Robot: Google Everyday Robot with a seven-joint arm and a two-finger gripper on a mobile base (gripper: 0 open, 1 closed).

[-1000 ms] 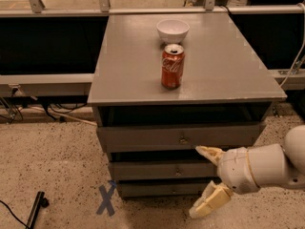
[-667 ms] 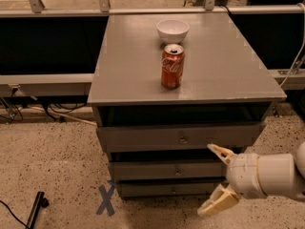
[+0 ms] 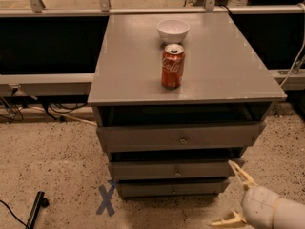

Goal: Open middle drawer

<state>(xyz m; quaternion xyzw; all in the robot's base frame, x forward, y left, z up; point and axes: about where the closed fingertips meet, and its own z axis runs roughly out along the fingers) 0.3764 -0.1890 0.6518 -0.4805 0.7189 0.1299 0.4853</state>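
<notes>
Cabinet [image 3: 133,70], grey, three drawers; red can [image 3: 172,67] and white bowl [image 3: 173,30] on top.
Middle drawer [image 3: 157,170] second down; gripper [image 3: 236,197] low right, just beside its right end, fingers spread wide, empty.

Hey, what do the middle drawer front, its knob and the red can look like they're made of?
The middle drawer front looks like painted metal or laminate: matte grey, flat, even. Its knob seems to be metal, judging by a small glint. The red can looks like printed aluminium with a shiny rim. The gripper, open, is at lower right near the drawer's right end.
</notes>
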